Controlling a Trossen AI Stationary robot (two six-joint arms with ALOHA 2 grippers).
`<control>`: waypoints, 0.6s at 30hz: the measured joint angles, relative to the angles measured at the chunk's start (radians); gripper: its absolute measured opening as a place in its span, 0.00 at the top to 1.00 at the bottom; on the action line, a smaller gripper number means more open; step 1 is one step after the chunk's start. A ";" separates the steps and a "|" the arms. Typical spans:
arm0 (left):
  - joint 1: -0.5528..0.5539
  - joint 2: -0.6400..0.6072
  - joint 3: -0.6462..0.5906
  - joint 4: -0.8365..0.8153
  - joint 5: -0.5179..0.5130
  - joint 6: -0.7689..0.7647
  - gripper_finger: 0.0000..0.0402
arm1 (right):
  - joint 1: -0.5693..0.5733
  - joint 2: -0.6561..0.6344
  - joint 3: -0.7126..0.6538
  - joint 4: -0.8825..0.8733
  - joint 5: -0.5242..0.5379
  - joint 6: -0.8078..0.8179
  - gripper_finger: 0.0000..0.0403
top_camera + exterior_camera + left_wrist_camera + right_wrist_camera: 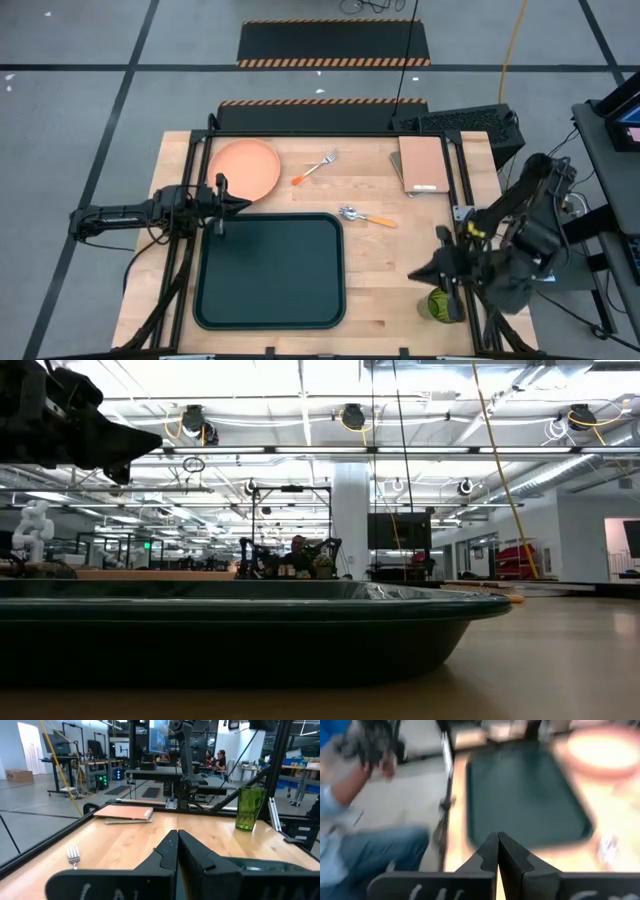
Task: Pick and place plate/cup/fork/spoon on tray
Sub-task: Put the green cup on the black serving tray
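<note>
The salmon-orange plate [245,168] lies flat on the table at the far left. The fork [315,167] lies to its right, and the spoon [366,216] lies just beyond the tray's far right corner. The dark green tray [270,270] sits at the near middle. The green cup [439,304] stands upright at the near right; it also shows in the left wrist view [248,807]. My left gripper [243,203] is shut and empty, raised over the tray's far left corner beside the plate's near edge. My right gripper [414,274] is shut and empty, right of the tray, next to the cup.
A tan notebook-like pad [422,163] lies at the far right of the table. Black frame rails [455,180] run along the table's sides. A person in blue [365,840] shows beyond the table's edge in the right wrist view.
</note>
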 joint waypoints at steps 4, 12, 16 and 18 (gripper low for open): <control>0.000 0.000 0.000 0.010 0.000 0.001 0.96 | 0.009 0.055 0.037 -0.170 -0.106 0.229 1.00; 0.000 0.000 0.000 0.037 0.000 -0.024 0.96 | 0.010 0.168 0.039 -0.231 -0.434 0.478 1.00; 0.000 0.000 0.000 0.034 0.000 -0.048 0.96 | 0.015 0.207 0.039 -0.197 -0.553 0.553 0.96; 0.000 0.000 0.000 0.034 0.000 -0.056 0.96 | 0.019 0.209 0.039 -0.198 -0.555 0.578 0.93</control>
